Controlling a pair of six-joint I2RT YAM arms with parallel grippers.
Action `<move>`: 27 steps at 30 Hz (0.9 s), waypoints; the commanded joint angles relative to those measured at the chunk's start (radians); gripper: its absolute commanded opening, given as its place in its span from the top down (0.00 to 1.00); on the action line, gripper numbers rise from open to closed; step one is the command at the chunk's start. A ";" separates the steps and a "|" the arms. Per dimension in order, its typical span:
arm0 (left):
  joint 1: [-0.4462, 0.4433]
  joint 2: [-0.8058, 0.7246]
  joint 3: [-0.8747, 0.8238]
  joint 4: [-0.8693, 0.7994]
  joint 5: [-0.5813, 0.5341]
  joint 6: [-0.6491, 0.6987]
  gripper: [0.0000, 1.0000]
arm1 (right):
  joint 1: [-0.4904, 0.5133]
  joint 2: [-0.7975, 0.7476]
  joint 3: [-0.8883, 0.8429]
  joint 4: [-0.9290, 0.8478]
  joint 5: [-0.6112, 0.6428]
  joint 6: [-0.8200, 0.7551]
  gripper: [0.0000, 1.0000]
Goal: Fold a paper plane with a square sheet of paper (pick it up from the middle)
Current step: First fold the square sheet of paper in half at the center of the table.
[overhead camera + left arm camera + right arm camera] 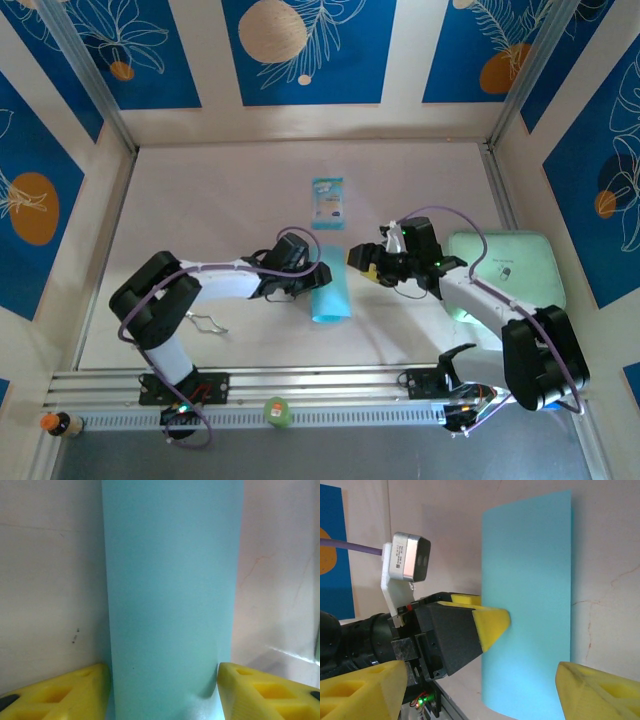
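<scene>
With left pincer [315,275] and right pincer [362,262] both spread, I'd press the folded square sheet of paper [332,295] flat evenly.

Brightly, evenly lit from overhead with faint soft shadows on the pale matte tabletop [230,200], sharp from above, slightly soft and hazy close-up across the plain light-blue paper sheet [170,590].

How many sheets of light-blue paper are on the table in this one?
1. The light-blue paper lies mid-table as a narrow rectangle, between the left gripper and the right gripper. A second sheet lying directly under it could be hidden.
</scene>
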 commanded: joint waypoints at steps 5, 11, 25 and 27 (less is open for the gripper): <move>0.007 -0.040 0.047 -0.180 -0.073 0.129 0.48 | 0.022 0.021 0.017 -0.028 0.007 -0.012 0.23; 0.012 -0.013 0.101 -0.283 -0.093 0.200 0.50 | 0.026 0.038 0.014 -0.023 0.017 -0.004 0.23; 0.017 0.082 0.137 -0.275 -0.025 0.274 0.46 | 0.035 0.088 0.003 -0.019 0.030 -0.004 0.27; 0.017 0.095 0.145 -0.275 -0.015 0.299 0.45 | 0.033 0.103 0.009 -0.018 0.029 -0.003 0.32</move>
